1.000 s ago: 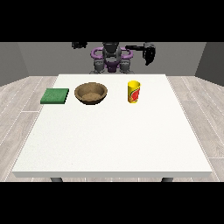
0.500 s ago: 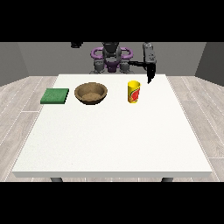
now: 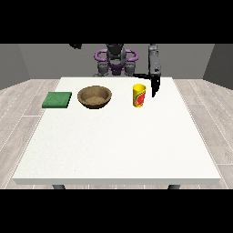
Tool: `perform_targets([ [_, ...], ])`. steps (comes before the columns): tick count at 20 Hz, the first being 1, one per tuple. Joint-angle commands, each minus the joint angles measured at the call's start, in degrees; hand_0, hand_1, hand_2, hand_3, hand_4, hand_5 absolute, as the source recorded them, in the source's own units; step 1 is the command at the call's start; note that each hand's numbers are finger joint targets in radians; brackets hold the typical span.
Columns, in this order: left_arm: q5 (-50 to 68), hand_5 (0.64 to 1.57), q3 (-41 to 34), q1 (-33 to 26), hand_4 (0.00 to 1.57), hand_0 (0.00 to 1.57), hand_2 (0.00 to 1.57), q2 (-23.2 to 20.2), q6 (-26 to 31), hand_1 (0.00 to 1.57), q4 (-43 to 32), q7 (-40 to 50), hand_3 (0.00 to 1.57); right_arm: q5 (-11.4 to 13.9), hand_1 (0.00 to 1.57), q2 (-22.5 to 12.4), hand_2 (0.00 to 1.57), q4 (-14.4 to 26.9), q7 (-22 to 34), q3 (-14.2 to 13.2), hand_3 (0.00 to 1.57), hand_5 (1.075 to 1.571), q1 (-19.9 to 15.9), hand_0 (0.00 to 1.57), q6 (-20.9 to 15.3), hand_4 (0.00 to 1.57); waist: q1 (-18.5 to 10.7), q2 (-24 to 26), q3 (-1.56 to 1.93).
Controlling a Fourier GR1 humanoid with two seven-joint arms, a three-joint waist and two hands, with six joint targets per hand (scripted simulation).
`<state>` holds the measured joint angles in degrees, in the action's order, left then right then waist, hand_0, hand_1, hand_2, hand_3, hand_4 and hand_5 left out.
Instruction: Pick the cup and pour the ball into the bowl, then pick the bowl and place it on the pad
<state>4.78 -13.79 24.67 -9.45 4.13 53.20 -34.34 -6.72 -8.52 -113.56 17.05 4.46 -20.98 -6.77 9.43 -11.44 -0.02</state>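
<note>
Along the table's [image 3: 113,150] far edge we see three items in a row: green pad [image 3: 57,99] nearest the view's left edge, brown bowl [image 3: 94,97] about mid-edge, yellow cup [image 3: 139,95] with a red label further towards the view's right. All three are apart from each other; the cup stands upright. We can't see into the cup from this angle, so no ball is visible; the bowl's inside looks plain brown.

Hand at the view's right [image 3: 154,84]: it hangs off a forearm that points down, over the far edge just beside the cup, on the cup's right in the view. Its fingers look straight and point down at the tabletop, nothing in them. We see a narrow gap between hand and cup, so we read it as not touching, though it's close.

Hand at the view's left [image 3: 75,45]: raised high, up by the top of the scene, well apart from the table and every item. Only a small dark shape shows, so we can't tell how its fingers lie.

Robot torso [image 3: 116,61] sits behind the far edge, centred.
</note>
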Motion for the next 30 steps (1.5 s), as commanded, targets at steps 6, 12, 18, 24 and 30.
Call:
perform_targets([
  [6,-0.18,1.429,-2.54,7.10,0.00,0.00,0.00,-1.39,-1.78,0.00,-13.19,-7.26,0.00,-6.56,0.00,-4.01,0.00,-4.19,1.85,-6.67,0.00,1.567,-0.25,0.00,5.45,0.00,3.50,-3.25,-0.01],
  [12,1.13,1.409,-6.36,9.54,0.00,0.00,0.00,-4.55,-2.02,0.00,-20.34,-14.84,0.00,-7.85,0.00,-5.45,0.00,-11.10,2.32,-8.70,0.00,1.567,0.75,0.00,6.34,0.00,6.51,-8.20,-0.05],
  [18,-6.84,1.487,-3.19,6.23,1.02,1.32,1.57,-4.23,-16.00,1.32,-20.68,-20.71,1.57,-11.01,0.00,-5.87,0.00,-12.21,2.03,-10.07,0.00,1.560,3.10,0.00,8.46,0.00,8.66,-7.17,0.00],
  [24,-9.99,1.478,0.06,8.54,1.05,1.34,1.57,-2.69,-19.17,1.34,-21.20,-17.69,1.57,-16.18,0.00,-9.64,0.00,-5.02,2.69,-17.91,0.00,1.559,1.89,0.00,11.05,0.11,4.98,-3.24,0.03],
  [30,-17.76,1.499,5.95,12.21,1.12,1.36,1.57,-2.36,-27.78,1.36,-20.47,-6.48,1.57,-17.29,0.00,-9.00,0.00,-0.61,3.08,-18.15,0.00,1.558,4.47,0.00,12.04,0.19,4.01,4.72,0.07],
])
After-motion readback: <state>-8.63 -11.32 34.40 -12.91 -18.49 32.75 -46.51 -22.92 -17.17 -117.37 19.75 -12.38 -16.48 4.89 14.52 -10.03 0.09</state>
